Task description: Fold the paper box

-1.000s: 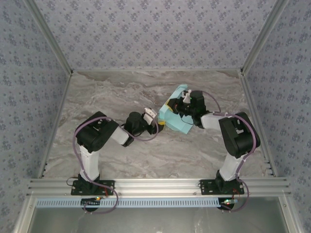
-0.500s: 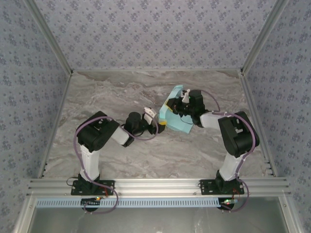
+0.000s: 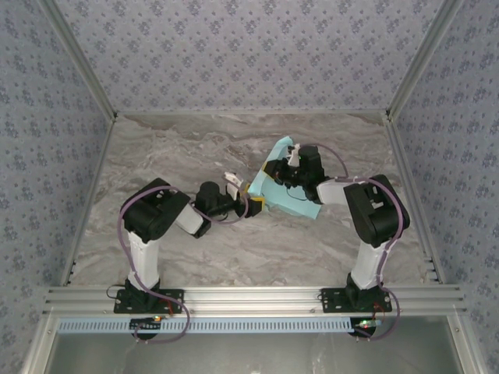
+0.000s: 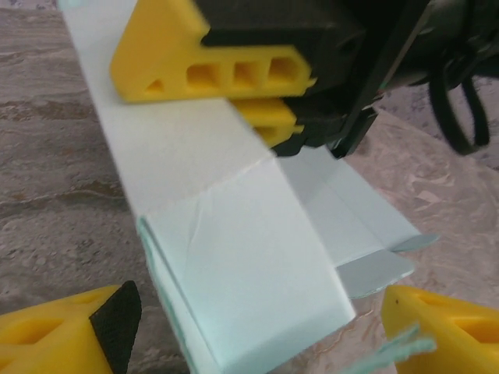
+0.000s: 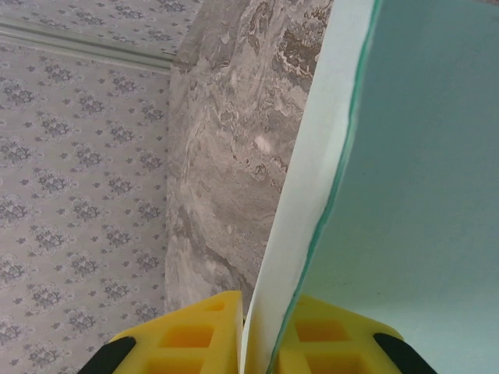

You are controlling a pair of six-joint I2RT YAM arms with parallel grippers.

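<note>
Top external: box point(image 3: 296, 206) sits mid-table between the arms, tipped flatter than a second ago. Right gripper point(image 5: 261, 343) pinches its edge; left gripper point(image 4: 257, 327) has spread wide around the end, probably lining up the next fold.

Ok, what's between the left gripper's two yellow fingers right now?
The folded end of the pale aqua-blue card box sits between the fingers of the open left gripper; the left wrist view shows it.
</note>
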